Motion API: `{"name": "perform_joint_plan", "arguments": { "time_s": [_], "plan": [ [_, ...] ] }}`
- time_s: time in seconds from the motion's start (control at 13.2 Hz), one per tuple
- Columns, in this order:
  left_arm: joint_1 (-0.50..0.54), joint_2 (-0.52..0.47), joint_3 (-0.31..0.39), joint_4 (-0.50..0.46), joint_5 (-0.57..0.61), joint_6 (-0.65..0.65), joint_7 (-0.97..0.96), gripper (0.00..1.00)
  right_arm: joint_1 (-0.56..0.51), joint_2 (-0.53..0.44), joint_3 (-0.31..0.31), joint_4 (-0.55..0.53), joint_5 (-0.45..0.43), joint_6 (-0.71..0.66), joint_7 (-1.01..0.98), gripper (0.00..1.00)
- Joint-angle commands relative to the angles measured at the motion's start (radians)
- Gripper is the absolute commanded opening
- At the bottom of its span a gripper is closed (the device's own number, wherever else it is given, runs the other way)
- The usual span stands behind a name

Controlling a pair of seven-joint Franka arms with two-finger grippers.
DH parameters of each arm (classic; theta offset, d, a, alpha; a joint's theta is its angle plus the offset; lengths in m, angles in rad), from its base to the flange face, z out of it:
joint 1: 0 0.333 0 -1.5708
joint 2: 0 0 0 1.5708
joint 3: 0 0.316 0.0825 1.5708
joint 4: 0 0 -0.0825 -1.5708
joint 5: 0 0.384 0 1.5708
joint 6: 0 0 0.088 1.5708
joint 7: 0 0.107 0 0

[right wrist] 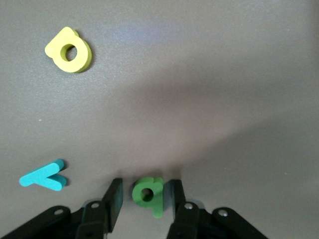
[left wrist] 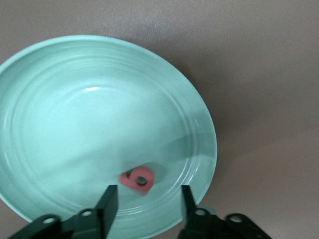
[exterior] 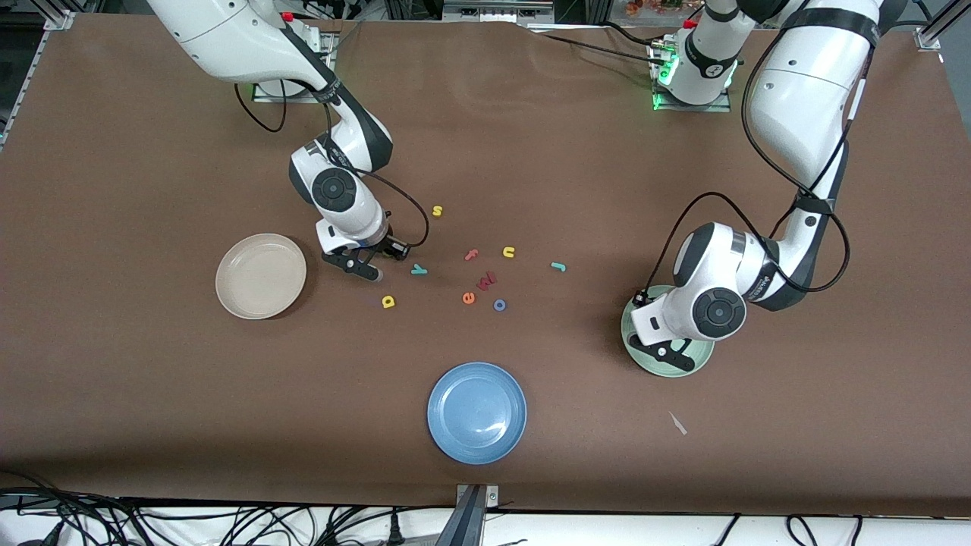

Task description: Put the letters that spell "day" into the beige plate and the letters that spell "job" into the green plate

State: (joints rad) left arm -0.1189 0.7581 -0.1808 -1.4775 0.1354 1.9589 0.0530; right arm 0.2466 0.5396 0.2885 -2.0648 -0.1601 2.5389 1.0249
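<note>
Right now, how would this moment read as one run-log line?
left end effector: open over green plate, red b inside | right end effector: astride green d

The front camera sat high up across the brown table (exterior: 152, 152) and looked down at both robots, far enough to see the whole top. The left wrist camera pointed down, close over the green plate (left wrist: 199, 114), past the left gripper (left wrist: 148, 201). The front view showed that same plate (exterior: 633, 345) under the left arm. The right wrist camera looked down, very close to the table, past the right gripper (right wrist: 144, 199) at three small letters, the yellow a (right wrist: 69, 50), the teal y (right wrist: 45, 176) and the green d (right wrist: 148, 195). The front view also showed the yellow a (exterior: 388, 302) and the teal y (exterior: 419, 269), much smaller.
</note>
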Motion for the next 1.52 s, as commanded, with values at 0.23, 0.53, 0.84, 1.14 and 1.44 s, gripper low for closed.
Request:
{"name": "perform_joint_plan", "arguments": {
  "time_s": [0.23, 0.53, 0.84, 1.14, 1.44],
  "plan": [
    [-0.048, -0.026, -0.092, -0.006, -0.023, -0.009, -0.581, 1.00, 0.008, 0.014, -0.006, 0.015, -0.022, 0.000, 0.020, 0.28],
    [-0.122, -0.011, -0.126, -0.006, -0.023, 0.002, -1.028, 1.00, 0.008, 0.017, -0.006, 0.021, -0.022, -0.003, 0.021, 0.21],
    [-0.179, -0.005, -0.124, -0.067, -0.013, 0.099, -1.436, 1.00, 0.008, 0.017, -0.006, 0.051, -0.022, -0.047, 0.018, 0.09],
    [-0.208, -0.040, -0.121, -0.135, 0.001, 0.156, -1.809, 1.00, 0.007, 0.005, -0.005, 0.150, -0.038, -0.191, -0.006, 0.02],
    [-0.231, -0.042, -0.124, -0.214, 0.082, 0.231, -1.964, 0.79, -0.003, -0.061, -0.048, 0.166, -0.035, -0.298, -0.170, 0.02]
  ]
}}
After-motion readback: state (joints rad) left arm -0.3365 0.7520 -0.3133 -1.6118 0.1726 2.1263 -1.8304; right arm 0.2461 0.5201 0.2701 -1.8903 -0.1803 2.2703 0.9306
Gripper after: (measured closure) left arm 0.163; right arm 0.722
